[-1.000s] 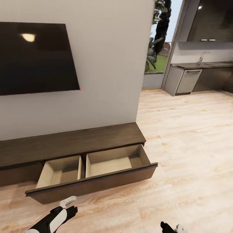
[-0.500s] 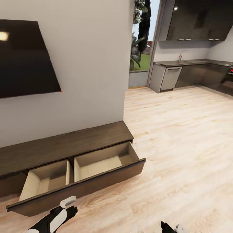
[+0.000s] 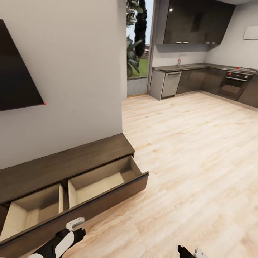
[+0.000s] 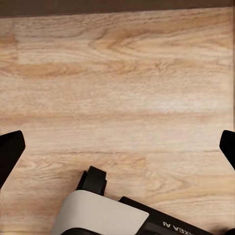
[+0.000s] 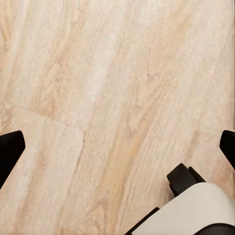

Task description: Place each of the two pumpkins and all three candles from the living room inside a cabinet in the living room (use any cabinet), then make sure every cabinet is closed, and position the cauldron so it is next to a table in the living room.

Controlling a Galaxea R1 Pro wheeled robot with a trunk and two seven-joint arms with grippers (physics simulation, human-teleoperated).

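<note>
Pale wood floor (image 3: pixel 186 161) ran from the living room through to a kitchen at the far right, with dark upper cupboards (image 3: pixel 195 21), a grey counter run (image 3: pixel 186 68) and an oven (image 3: pixel 234 80). A doorway (image 3: pixel 138 46) between wall and kitchen opened on greenery outside.

White wall (image 3: pixel 71 79) took up the left of the head view, with the corner of a black TV screen (image 3: pixel 14 79) mounted on it.

The cabinet (image 3: pixel 64 165) sat low against that wall, dark brown top. Its drawer (image 3: pixel 77 193) was pulled out, with two pale wood compartments side by side, a divider between them. Both compartments looked bare as far as could be seen; the left one was cut off by the frame edge.

Left tool (image 3: pixel 73 229) hung low just in front of the drawer's dark front, over the floor. In the left wrist view its black fingertips (image 4: pixel 11 152) stood wide apart, released, nothing between them but floorboards, with the cabinet's dark edge (image 4: pixel 117 6) along one side.

Right tool (image 5: pixel 117 147) hung over bare floor, fingertips (image 5: pixel 10 149) likewise spread wide, grasping nothing.
</note>
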